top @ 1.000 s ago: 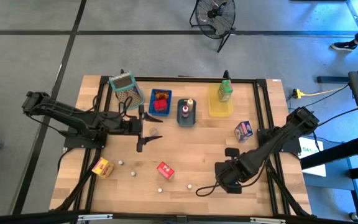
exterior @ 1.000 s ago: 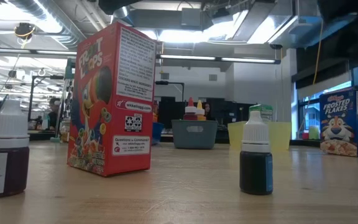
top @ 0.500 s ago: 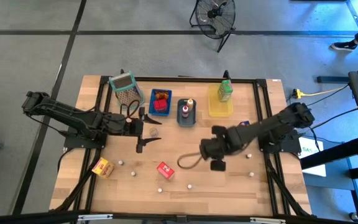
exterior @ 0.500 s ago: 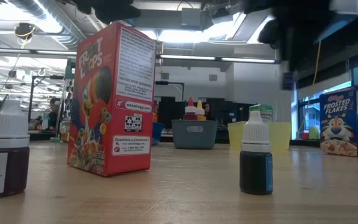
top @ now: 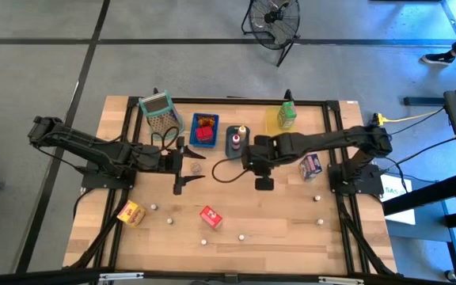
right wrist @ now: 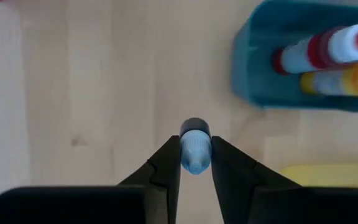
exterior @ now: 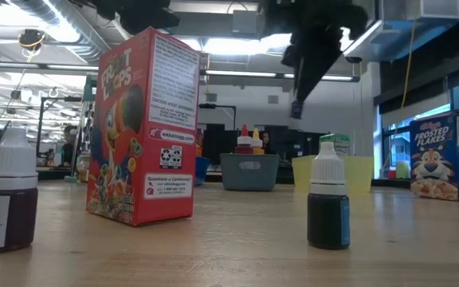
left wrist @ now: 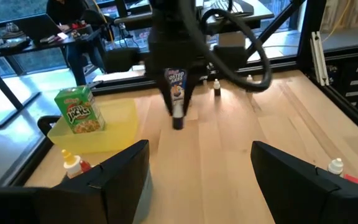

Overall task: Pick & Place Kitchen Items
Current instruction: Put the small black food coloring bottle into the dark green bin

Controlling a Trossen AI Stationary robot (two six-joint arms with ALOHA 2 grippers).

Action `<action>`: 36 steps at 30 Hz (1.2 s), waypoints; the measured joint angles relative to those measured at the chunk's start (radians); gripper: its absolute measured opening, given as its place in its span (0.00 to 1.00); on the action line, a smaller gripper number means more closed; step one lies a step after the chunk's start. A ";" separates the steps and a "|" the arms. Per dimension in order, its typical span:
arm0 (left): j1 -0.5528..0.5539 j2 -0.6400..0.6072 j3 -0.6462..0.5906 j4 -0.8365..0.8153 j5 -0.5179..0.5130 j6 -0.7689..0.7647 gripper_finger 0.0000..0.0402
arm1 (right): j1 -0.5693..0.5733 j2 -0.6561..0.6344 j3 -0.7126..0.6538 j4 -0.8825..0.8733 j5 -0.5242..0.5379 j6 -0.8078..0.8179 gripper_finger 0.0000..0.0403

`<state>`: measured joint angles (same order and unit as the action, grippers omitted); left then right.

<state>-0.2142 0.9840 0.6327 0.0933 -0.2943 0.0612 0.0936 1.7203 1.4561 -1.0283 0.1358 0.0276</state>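
Right gripper (right wrist: 195, 163) is pinching a small white-capped dropper bottle (right wrist: 195, 148) between its two dark fingertips, hanging above the bare light-wood slatted tabletop (top: 244, 210) just beside the grey-blue rectangular tray (right wrist: 303, 59). That tray is holding a red squeeze bottle (right wrist: 319, 51) and an orange squeeze bottle (right wrist: 337, 81). In the high view the right gripper (top: 256, 158) is sitting mid-table, between that tray (top: 236, 144) and the blue-purple Frosted Flakes carton (top: 311, 165).

Left gripper (top: 187, 164) is waiting with jaws standing apart and nothing in them, near the blue tray (top: 204, 130) with red items inside.

Other kitchen items are lying around: a green Apple Jacks carton (top: 286, 115) is standing in the yellow tray (top: 279, 139), a red Froot Loops carton (top: 210, 216) and a yellow-orange carton (top: 131, 212) are sitting near the table's front, and small white-capped bottles (top: 241, 236) are scattered on the wood. A grey-green perforated box grater (top: 159, 112) is lying at the back left.
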 joint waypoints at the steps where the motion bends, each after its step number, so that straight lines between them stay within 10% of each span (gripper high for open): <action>1: 0.000 0.000 0.000 0.000 0.000 0.000 0.69 | -0.006 0.007 0.010 0.019 0.018 -0.019 0.20; 36: -0.073 -0.012 0.000 0.075 0.005 -0.041 0.69 | -0.218 0.221 0.080 0.124 -0.065 -0.194 0.20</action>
<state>-0.2876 0.9718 0.6323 0.1686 -0.2896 0.0204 -0.1246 1.9414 1.5364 -0.9044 0.0707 -0.1668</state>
